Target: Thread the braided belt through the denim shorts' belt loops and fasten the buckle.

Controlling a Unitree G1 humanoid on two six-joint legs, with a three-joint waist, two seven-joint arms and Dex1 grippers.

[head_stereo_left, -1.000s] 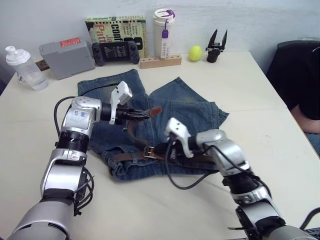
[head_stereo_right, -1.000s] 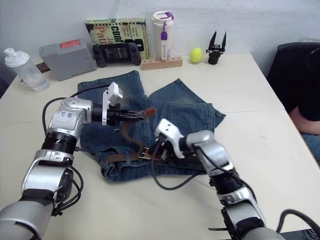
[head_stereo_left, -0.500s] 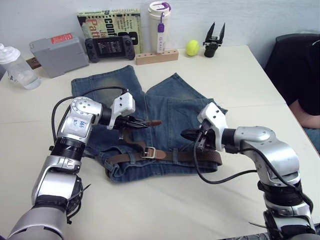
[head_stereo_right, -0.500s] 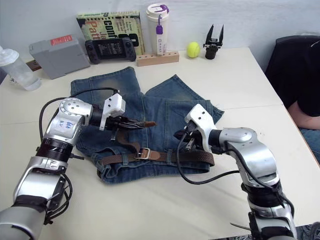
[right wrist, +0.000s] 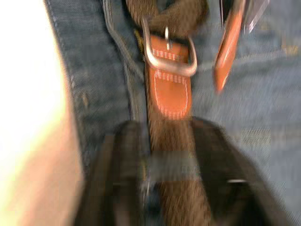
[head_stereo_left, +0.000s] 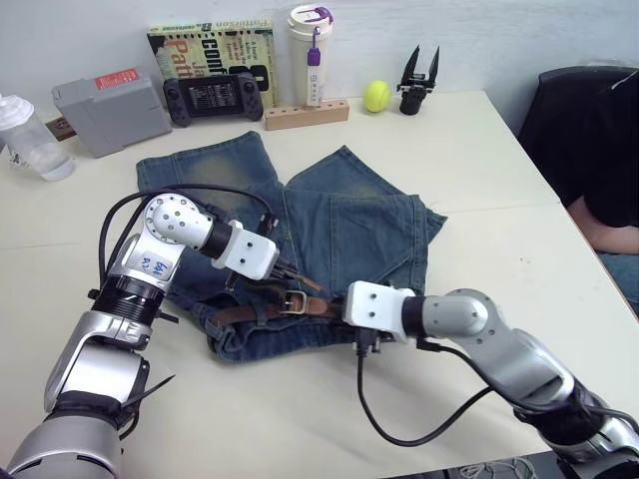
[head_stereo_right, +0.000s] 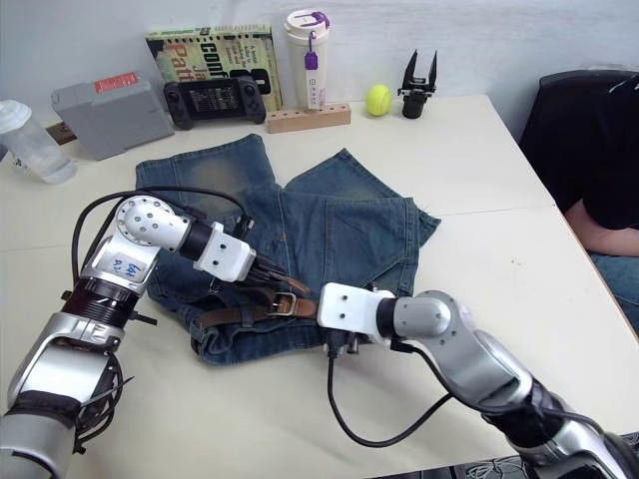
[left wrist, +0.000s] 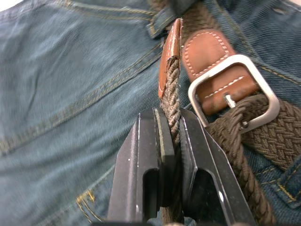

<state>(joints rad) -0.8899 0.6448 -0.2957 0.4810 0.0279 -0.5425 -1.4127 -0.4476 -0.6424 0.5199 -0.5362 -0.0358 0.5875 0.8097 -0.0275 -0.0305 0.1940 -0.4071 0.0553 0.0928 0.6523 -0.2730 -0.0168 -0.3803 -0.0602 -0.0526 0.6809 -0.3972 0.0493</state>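
A clear bottle (head_stereo_left: 30, 138) stood at the far left of the counter (head_stereo_left: 479, 170), with a grey box (head_stereo_left: 110, 97) beside it along the back edge. Next came a book (head_stereo_left: 205, 50) propped upright, a black game controller (head_stereo_left: 208, 97) in front of it, a wooden block (head_stereo_left: 306, 114), a white cup with a purple lid (head_stereo_left: 308, 52), a yellow-green ball (head_stereo_left: 376, 96) and a spare black gripper (head_stereo_left: 414, 80).

The shorts (head_stereo_left: 349, 215) lay flat in the middle of the counter, waistband toward the robot. The left tool (left wrist: 173, 141) reached over the left side of the waistband, its two fingers (left wrist: 149, 160) pressed together on the belt (left wrist: 171, 101), pinching the braided strap just behind its tan leather tip. That tip stood on edge, just beside the buckle (left wrist: 233, 92). The silver buckle lay on the waistband with its leather tab through the frame and braided strap crossing under it. A belt loop (left wrist: 162, 16) sat just beyond the leather tip.

To the right of the buckle, the right tool (right wrist: 169, 155) hovered low over the waistband, its fingers spread with one on each side of the belt; whether they touched it could not be told. The rest of the belt ran along the waistband beneath it.

At the far right edge a person in dark clothing (head_stereo_left: 589, 140) sat beside the counter.
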